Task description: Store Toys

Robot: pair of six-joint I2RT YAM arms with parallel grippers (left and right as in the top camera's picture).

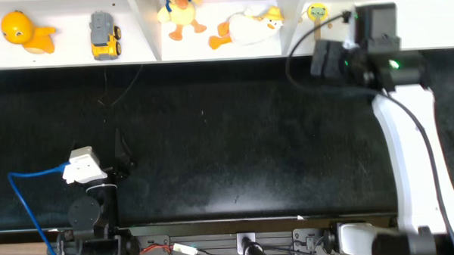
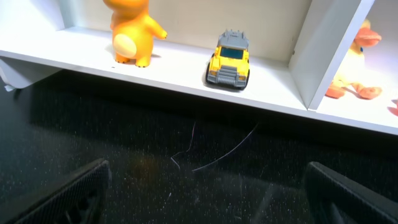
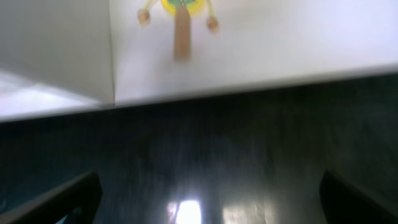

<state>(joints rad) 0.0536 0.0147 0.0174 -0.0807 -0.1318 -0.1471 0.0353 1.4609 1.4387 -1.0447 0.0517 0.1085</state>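
Both your right fingers (image 3: 59, 199) and left fingers (image 2: 68, 193) stand apart, empty; the stick toy (image 3: 180, 25) lies on the shelf (image 3: 280, 53), at 12 o'clock from the right fingers.

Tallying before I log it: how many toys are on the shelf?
5. Left compartment: orange dinosaur and truck. Middle: yellow duck upright, white duck lying down. Right: stick toy. Others may be hidden farther back.

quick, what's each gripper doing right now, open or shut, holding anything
left gripper: open, holding nothing.
right gripper: open, holding nothing.
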